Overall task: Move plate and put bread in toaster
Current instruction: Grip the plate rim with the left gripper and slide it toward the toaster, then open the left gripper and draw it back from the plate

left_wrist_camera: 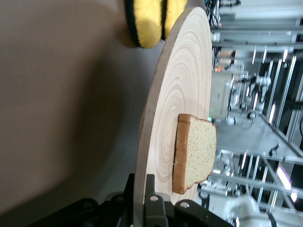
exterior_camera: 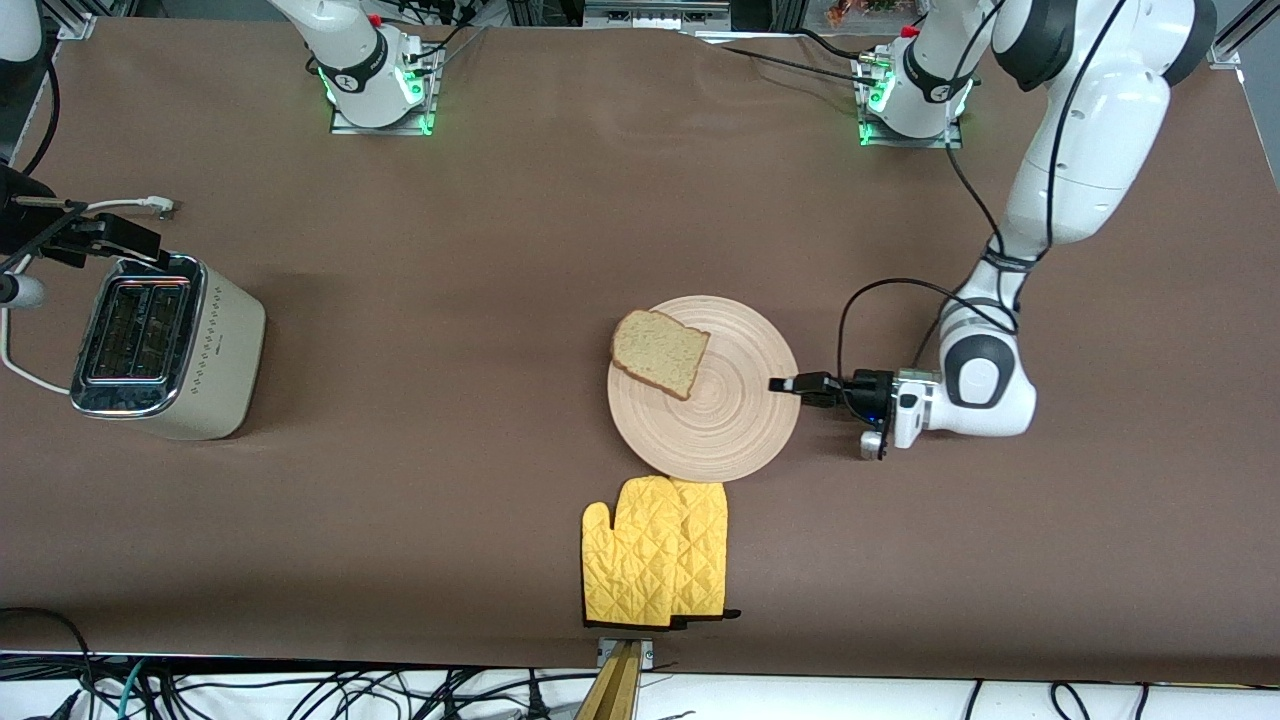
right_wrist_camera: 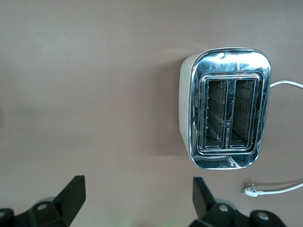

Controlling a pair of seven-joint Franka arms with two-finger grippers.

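A: We see the plate held up off the table, near the middle, with the bread resting on it toward the rim that faces the robots' bases. The slice lies flat, its rounded top toward the right arm's end and its straight cut edge angled toward the plate's centre.

B: And the left gripper reaches in level with the table from the left arm's end; we see its fingers clamped tight on the plate's rim. In the left wrist view the rim runs straight into the black jaws, with a fingertip in view on each side of it.

A: The toaster stands at the right arm's end, its two slots running lengthwise toward the bases. Both slots look empty to us.

B: The right gripper hangs over the table beside the toaster, jaws spread wide, nothing in them. In the front view it is mostly in view, at the left edge.

A: The yellow oven mitts lie just nearer the front camera than the plate; whether they touch we cannot tell.
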